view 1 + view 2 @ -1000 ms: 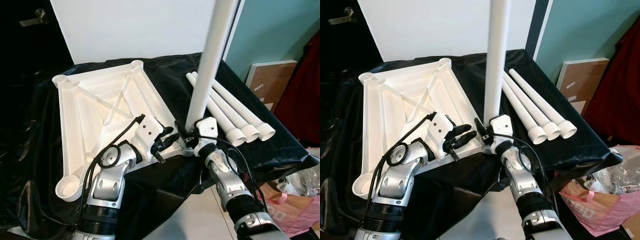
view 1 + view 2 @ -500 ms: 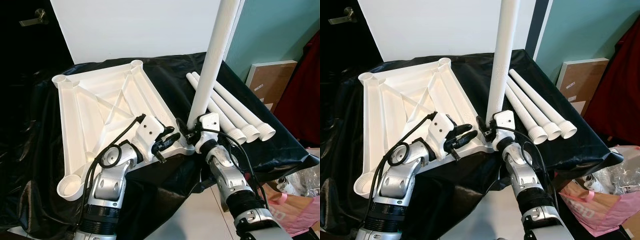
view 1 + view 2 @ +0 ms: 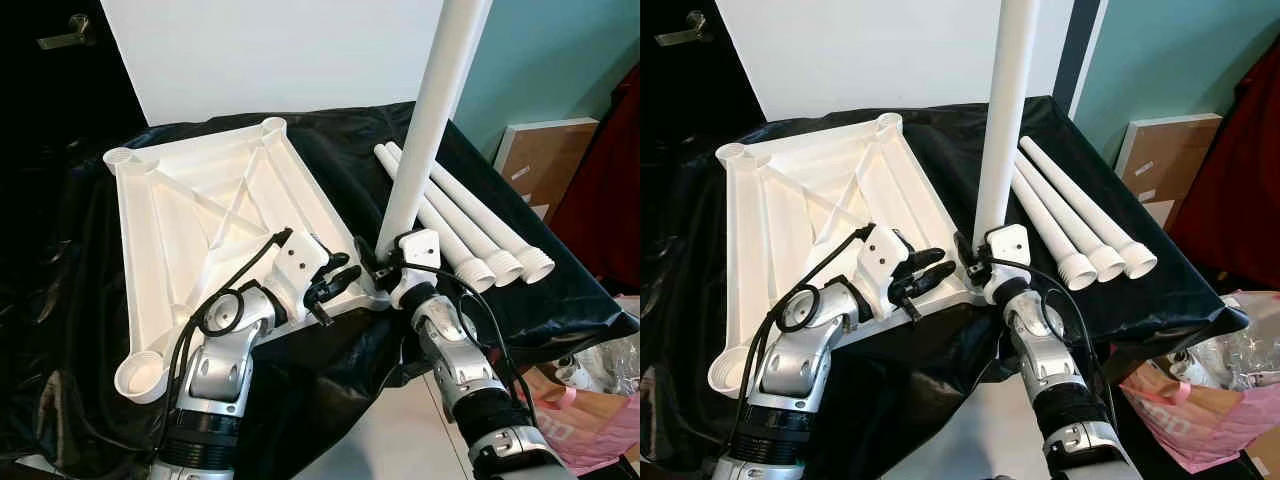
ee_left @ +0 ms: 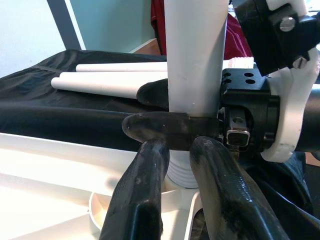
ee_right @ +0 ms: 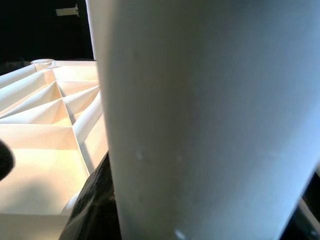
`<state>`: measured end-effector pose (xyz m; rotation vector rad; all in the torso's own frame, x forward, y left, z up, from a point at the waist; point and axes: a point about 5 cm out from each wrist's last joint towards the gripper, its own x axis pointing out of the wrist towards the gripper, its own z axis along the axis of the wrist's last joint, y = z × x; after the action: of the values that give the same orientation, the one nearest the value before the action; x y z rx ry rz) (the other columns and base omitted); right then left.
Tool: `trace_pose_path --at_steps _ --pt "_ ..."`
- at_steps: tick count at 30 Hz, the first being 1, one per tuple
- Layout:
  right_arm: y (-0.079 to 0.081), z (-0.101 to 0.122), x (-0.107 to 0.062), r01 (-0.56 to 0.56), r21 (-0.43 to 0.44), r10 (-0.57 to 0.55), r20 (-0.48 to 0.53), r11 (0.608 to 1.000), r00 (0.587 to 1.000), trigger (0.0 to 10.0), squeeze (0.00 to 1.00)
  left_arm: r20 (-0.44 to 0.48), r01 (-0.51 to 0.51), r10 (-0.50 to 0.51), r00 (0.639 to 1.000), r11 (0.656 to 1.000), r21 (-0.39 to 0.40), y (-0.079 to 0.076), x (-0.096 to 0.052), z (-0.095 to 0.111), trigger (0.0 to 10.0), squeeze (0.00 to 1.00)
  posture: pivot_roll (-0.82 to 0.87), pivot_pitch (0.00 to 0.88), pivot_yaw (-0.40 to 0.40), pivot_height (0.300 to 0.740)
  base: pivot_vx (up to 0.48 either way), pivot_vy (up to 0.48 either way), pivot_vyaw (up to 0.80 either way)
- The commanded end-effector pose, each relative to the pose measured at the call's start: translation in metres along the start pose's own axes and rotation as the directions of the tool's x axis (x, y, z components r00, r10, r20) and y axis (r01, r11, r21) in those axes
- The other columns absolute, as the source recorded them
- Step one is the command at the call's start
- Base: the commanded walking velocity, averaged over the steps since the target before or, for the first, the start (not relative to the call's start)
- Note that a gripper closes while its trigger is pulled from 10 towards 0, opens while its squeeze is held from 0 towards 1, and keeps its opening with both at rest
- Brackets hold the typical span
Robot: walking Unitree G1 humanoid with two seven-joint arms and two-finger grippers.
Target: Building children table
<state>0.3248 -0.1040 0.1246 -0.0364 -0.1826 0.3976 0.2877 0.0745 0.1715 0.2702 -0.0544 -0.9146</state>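
A white table top lies upside down on a black cloth, ribs up, with a round socket at each corner. My right gripper is shut on the lower end of a white leg. It holds the leg nearly upright over the near right corner socket, where the threaded end sits. My left gripper rests on the top's near edge just left of that socket, fingers open and empty, pointing at the leg. Three more legs lie side by side to the right.
A white board leans behind the table. A cardboard panel stands against the teal wall on the right, and a pink bag sits on the floor near the cloth's front right corner. The cloth's front edge hangs beneath my arms.
The upright leg's top has leaned a little to the right and my right gripper has edged slightly forward with it. The left gripper has barely moved.
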Motion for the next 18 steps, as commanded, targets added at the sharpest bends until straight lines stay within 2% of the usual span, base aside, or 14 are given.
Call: trace_pose_path --at_steps 1,7,12,18 --pt "0.001 -0.029 -0.014 -0.009 0.014 0.011 -0.149 1.0 0.989 10.0 0.0 -0.014 -0.179 0.179 0.984 0.984 0.001 0.009 0.0 -0.001 10.0 0.0 -0.02 0.054 -0.024 0.74 0.0 0.0 0.0" --pt "0.003 -0.029 -0.016 -0.019 0.001 0.019 -0.147 1.0 0.989 10.0 0.0 -0.011 -0.178 0.178 0.984 0.984 0.002 0.009 0.0 -0.001 10.0 0.0 -0.01 0.05 -0.026 0.74 0.0 0.0 0.0" --pt "0.007 -0.028 -0.019 -0.088 -0.092 0.077 -0.113 0.992 0.991 10.0 0.0 -0.007 -0.175 0.175 0.985 0.985 0.002 0.009 0.0 0.0 10.0 0.0 -0.02 0.047 -0.029 0.74 0.0 0.0 0.0" --pt "0.012 -0.029 -0.025 -0.156 -0.144 0.141 -0.106 0.977 0.984 10.0 0.0 -0.003 -0.174 0.174 0.985 0.985 0.0 0.009 0.001 0.0 10.0 0.0 -0.02 0.045 -0.028 0.74 0.0 0.0 0.0"
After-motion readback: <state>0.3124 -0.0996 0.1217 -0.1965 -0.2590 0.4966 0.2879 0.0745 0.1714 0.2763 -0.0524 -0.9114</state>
